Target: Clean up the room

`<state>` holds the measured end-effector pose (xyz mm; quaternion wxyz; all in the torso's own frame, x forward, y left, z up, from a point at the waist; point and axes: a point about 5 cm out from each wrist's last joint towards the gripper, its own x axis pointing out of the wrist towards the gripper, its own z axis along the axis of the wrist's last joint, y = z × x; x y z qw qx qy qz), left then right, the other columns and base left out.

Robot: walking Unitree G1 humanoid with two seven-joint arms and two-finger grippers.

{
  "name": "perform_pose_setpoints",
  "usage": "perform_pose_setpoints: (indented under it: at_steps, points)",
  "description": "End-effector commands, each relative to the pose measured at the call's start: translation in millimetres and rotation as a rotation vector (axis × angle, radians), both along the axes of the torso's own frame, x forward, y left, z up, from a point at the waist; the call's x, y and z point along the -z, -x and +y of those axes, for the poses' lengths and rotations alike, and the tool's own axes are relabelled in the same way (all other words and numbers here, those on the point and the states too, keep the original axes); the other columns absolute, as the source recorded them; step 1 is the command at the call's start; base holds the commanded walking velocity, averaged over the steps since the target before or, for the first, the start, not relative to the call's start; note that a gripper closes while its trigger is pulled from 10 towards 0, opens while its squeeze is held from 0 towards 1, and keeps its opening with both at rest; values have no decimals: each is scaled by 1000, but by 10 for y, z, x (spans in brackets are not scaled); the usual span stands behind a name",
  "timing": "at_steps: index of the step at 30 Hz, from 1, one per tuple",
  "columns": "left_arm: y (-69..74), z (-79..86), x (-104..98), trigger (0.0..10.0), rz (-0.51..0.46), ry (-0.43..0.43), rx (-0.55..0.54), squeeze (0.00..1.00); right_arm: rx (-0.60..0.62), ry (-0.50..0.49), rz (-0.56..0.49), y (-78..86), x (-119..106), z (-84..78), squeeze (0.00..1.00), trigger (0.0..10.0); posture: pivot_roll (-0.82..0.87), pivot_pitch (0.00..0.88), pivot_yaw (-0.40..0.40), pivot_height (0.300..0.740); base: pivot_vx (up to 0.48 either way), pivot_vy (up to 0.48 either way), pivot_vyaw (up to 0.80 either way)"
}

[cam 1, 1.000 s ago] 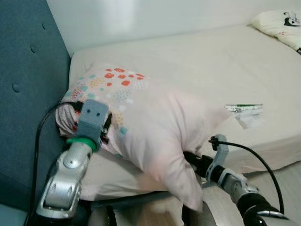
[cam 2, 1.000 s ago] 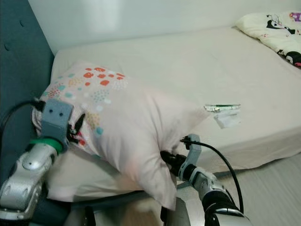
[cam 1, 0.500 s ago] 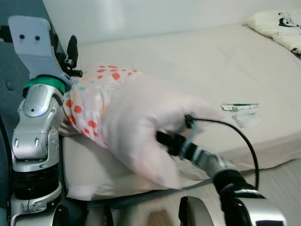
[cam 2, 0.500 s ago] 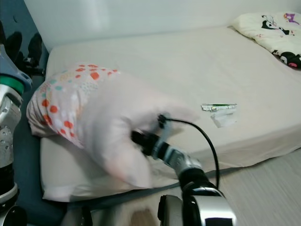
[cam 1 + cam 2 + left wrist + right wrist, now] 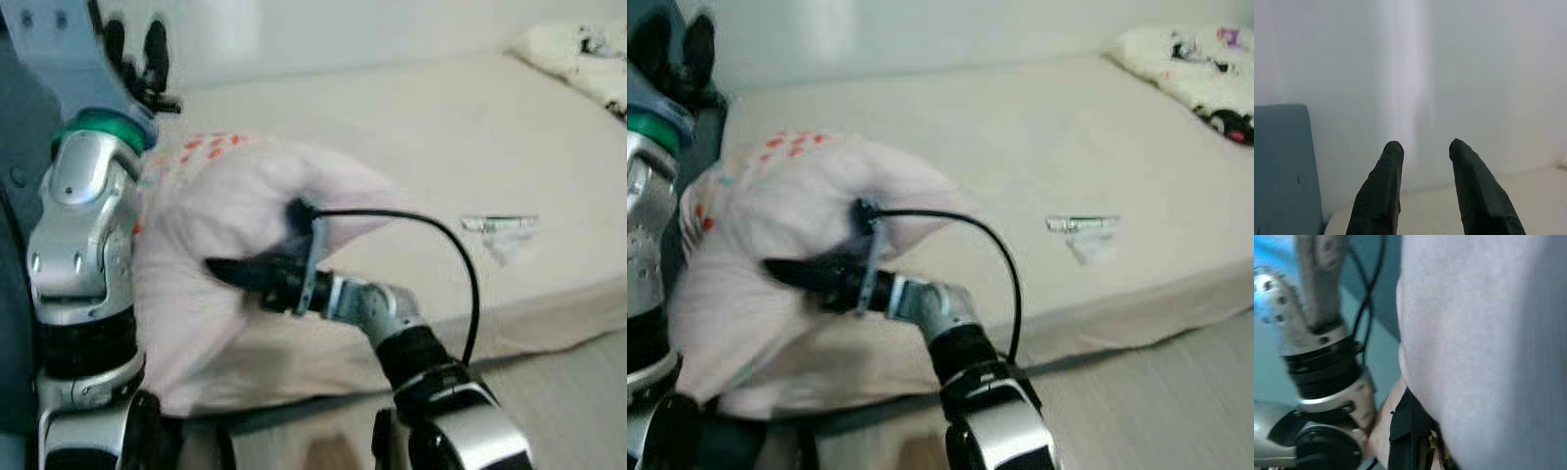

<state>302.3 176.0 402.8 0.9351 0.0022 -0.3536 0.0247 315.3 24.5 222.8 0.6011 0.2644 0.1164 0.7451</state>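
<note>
Gripping 1 pillow (image 5: 245, 196): right gripper (image 5: 230, 272) fingers clamped; left gripper (image 5: 1425, 152) fingers apart, raised.

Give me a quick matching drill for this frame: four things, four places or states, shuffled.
Things:
1. pillow
2. left gripper
3. wrapper
4. right gripper

Places or states:
A. lying flat on the bare mattress, apart from everything else
B. raised high near the blue headboard, fingers apart, holding nothing
C. pressed against the pale side of the pillow
D. at the head end of the bed, dotted pattern at its top

Pairs: 1-D, 2-B, 3-A, 4-C
</note>
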Motion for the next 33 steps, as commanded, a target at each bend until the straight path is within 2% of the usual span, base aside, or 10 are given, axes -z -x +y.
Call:
perform_pose_setpoints:
  at_steps: [1,7,10,17,18,19,20,27,29,33]
  points:
    - [-7,28,17,10000,5,2,-6,0,-84,-47,64,171,86,201,0,10000,68,132,53,575,0,0,0]
    - [-57,-57,69,10000,27,5,37,0,-40,57,58,220,269,109,0,10000,37,130,57,575,0,0,0]
    - [-73,-114,142,10000,48,-3,54,0,274,236,257,-58,791,-103,0,10000,30,130,52,575,0,0,0]
    - [-82,-238,271,10000,87,-52,92,0,600,564,401,74,1667,-701,0,10000,24,122,54,575,0,0,0]
    - [-84,-261,305,10000,102,-56,103,0,607,600,377,108,1728,-760,839,10000,19,121,58,575,0,0,0]
    - [-84,-261,305,10000,102,-56,103,0,607,600,377,108,1728,-760,839,10000,19,121,58,575,0,0,0]
    - [-93,-326,413,10000,144,-64,124,0,582,659,268,160,1784,-867,1000,10000,13,120,61,575,0,0,0]
    - [-97,-433,563,10000,191,-61,159,0,431,761,-82,270,1704,-1012,1000,10000,-5,115,60,575,0,0,0]
    - [-96,-451,595,10000,200,-61,162,0,401,828,-267,326,1645,-1149,0,10000,-5,118,57,575,0,0,0]
    - [-83,-459,627,10000,211,-64,163,0,429,798,-415,346,1453,-1283,0,10000,-5,119,58,575,0,0,0]
